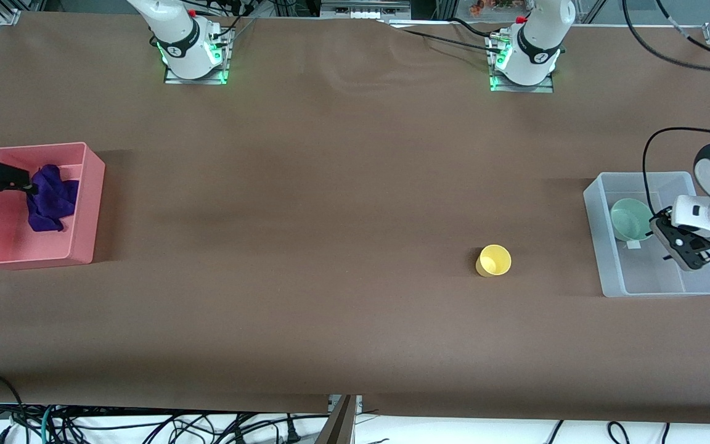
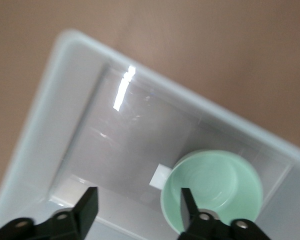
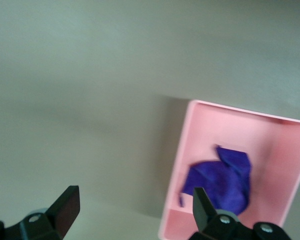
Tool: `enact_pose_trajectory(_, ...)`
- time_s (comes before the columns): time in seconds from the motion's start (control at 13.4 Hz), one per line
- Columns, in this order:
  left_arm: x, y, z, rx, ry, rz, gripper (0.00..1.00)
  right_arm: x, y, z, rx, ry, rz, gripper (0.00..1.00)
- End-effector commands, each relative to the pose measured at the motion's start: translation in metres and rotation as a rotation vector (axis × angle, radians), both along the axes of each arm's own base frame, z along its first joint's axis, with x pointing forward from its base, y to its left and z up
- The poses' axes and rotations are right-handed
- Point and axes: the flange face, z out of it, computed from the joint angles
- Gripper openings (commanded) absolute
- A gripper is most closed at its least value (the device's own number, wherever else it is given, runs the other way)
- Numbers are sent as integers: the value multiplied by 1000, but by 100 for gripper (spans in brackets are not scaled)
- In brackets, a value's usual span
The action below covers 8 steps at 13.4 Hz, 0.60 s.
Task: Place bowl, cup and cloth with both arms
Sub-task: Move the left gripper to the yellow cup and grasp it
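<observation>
The small plain yellow plastic cup (image 1: 493, 260) is judged the piece left to place; it stands upright on the brown paper-covered surface (image 1: 330, 246), mouth toward the front camera. From the left gripper (image 1: 663, 229) the cup lies at about nine o'clock in the front view, and that gripper is the nearer one.

The left gripper, jaws spread and empty, hangs over the clear, glossy plastic bin (image 1: 601, 246), where the smooth pale mint-green bowl (image 2: 212, 192) sits upright. The right gripper (image 1: 22, 179), likewise open, is over the rigid pink plastic bin (image 1: 87, 203), in which the wrinkled deep purple cloth (image 3: 222, 182) lies crumpled.
</observation>
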Motion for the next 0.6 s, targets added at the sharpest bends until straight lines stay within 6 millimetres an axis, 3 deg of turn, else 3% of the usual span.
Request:
enact_pose_trajectory(0.0,-6,-70,58,-15,18,220,100,-15,32,50,-8,-38,12,100)
enact_pose_trajectory(0.07,-6,-103,66,-12,31,324,100,-21,41,68,-14,-76,21,100)
enact_pose_trajectory(0.22,-3,-158,59,-83,59,549,100,-25,36,79,-21,-102,20,100)
enact_pose_trajectory(0.37,2,-213,34,-219,132,793,100,-27,32,80,-61,-97,11,100)
enact_pose_trajectory(0.52,19,-254,11,-286,44,903,100,-30,35,77,-71,-60,-55,100)
